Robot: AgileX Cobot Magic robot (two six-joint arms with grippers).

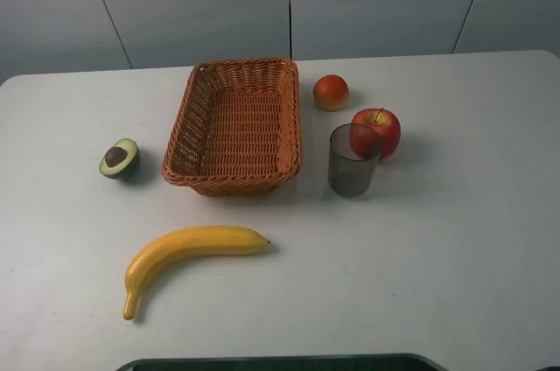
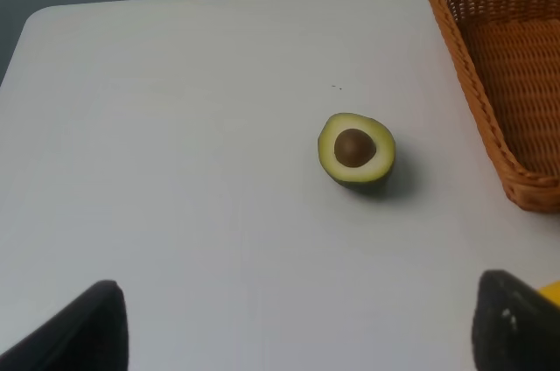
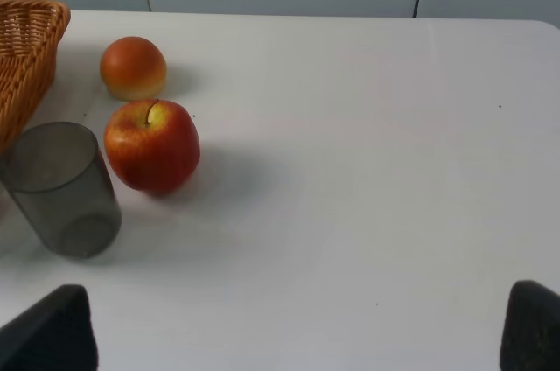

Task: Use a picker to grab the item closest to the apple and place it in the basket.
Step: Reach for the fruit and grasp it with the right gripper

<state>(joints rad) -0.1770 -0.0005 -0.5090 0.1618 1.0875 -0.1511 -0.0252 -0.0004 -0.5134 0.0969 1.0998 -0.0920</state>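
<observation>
Cup (image 1: pixel 353 161) is the target as I read it. It is smoky grey, translucent and upright, mouth open, and stands just in front of the apple (image 1: pixel 378 130) and right of the basket (image 1: pixel 232 184). Whether cup and apple touch cannot be told.

End effectors:
- Left end effector (image 2: pixel 293 329): fingers spread wide, nothing between them, looking down at the avocado half (image 2: pixel 356 149).
- Right end effector (image 3: pixel 290 329): also spread wide and empty, facing the cup (image 3: pixel 63 189) and apple (image 3: pixel 152 144).
- Neither shows in the high view.

Risks:
- Wrong pick. The round orange fruit (image 1: pixel 331 92) also sits near the apple, so check which is nearer before you commit.
- Slip. The cup wall looks smooth and slightly tapered, and a light squeeze may let it slide out.
- Tip-over. It is tall, likely light and empty, so a finger striking the rim could topple it and set it rolling on the bench (image 1: pixel 437 257).
- Apple nudge. The apple is round and glossy and will likely roll if you brush it on approach.
- Basket rim. The woven wicker wall stands high and flares outward, so a low carry could catch on it.

Textures:
- Bench: matte white and flat.
- Banana (image 1: pixel 188 248): smooth, curved, well apart from the work.
- Avocado half: cut face up, pit showing.
</observation>
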